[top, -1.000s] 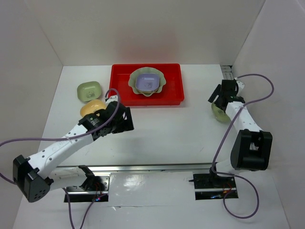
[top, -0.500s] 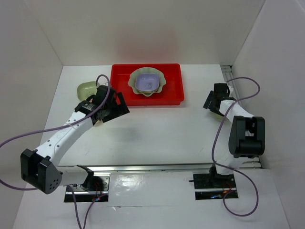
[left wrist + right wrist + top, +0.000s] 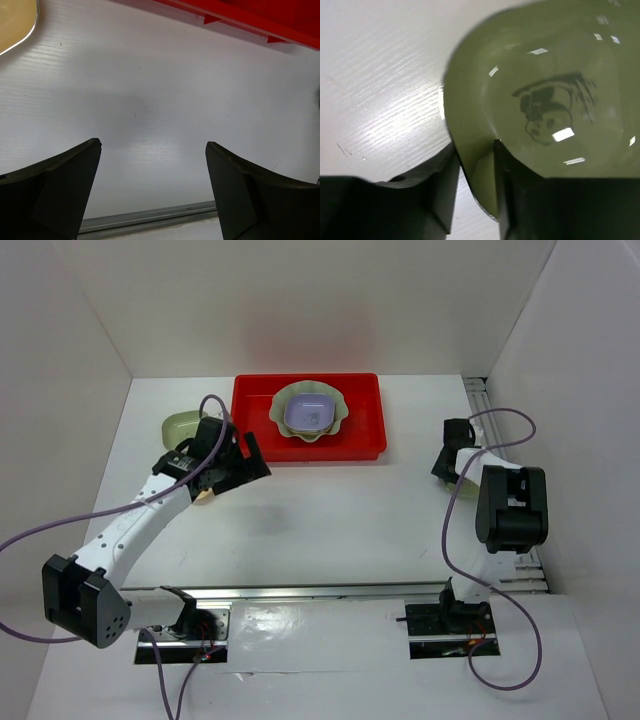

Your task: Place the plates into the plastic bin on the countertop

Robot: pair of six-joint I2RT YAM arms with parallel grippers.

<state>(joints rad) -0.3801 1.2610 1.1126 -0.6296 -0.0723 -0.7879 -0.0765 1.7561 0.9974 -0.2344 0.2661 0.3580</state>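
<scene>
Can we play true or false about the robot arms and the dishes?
1. The lavender dish sits inside the big pale green dish, which is in the red bin. True.
2. The left gripper is holding a yellow dish. False: its jaws stand open and empty over the white table, and the yellow dish lies off to one side.
3. The right gripper has the rim of a green dish between its fingers. True.
4. The red bin has nothing in it. False: it holds the big pale green dish and the lavender dish.
</scene>
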